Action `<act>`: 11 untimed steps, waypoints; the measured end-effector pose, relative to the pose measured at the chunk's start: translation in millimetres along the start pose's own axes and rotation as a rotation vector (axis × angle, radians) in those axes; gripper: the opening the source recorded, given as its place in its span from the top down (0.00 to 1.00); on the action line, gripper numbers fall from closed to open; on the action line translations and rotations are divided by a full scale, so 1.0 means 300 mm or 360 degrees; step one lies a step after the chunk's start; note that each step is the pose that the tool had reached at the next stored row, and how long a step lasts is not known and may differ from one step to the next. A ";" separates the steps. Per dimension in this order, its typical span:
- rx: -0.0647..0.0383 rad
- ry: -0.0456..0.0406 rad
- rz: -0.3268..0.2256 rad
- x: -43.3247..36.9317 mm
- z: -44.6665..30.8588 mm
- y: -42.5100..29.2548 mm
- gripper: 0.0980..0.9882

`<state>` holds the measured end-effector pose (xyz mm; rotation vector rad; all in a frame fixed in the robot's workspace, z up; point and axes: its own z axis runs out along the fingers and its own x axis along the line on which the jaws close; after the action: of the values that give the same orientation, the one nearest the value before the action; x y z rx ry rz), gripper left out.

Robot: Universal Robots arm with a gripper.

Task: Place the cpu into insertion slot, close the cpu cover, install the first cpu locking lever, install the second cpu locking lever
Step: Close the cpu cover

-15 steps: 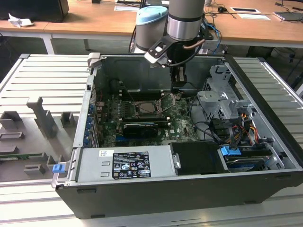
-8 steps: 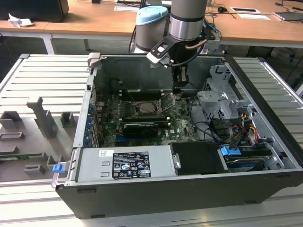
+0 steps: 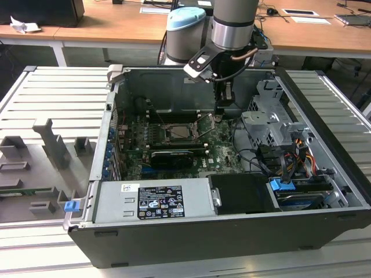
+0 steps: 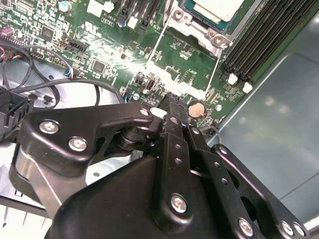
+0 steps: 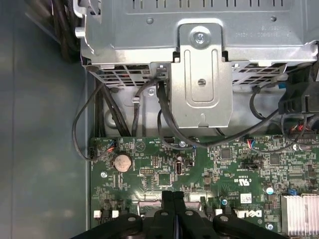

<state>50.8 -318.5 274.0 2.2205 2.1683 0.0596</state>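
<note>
The cpu (image 4: 215,7) is a pale silver square lying in the insertion slot (image 3: 179,132) on the green board. The silver cpu cover (image 4: 200,27) is swung open, raised on my gripper's side of the socket. Its two thin silver sides reach from the socket towards my gripper, and one shows as a slanted line (image 3: 200,130) in the exterior view. My gripper (image 3: 219,114) hangs just to the exterior view's right of the socket, low over the board. Its black fingers (image 5: 173,199) are pressed together, shut, with nothing visible between them. The fingertip (image 4: 172,103) is near a coin battery (image 4: 196,108).
A grey drive cage (image 3: 269,121) with cables (image 5: 164,114) stands close on the exterior view's right of the gripper. Black memory slots (image 4: 264,40) run beside the socket. The power supply (image 3: 153,200) fills the case front. Grey fixtures (image 3: 52,145) sit on the table outside.
</note>
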 end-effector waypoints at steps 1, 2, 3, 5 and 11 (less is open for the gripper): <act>0.0000 0.0000 0.0000 0.000 0.000 0.004 0.99; 0.0000 0.0000 0.0000 0.000 0.000 0.006 0.99; 0.0000 0.0000 0.0000 0.000 0.001 0.011 0.99; 0.0000 0.0000 0.0000 0.000 0.001 0.015 0.99; 0.0000 0.0000 0.0000 0.001 0.002 0.033 0.99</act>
<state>60.6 -318.5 274.0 2.2206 2.1684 0.0595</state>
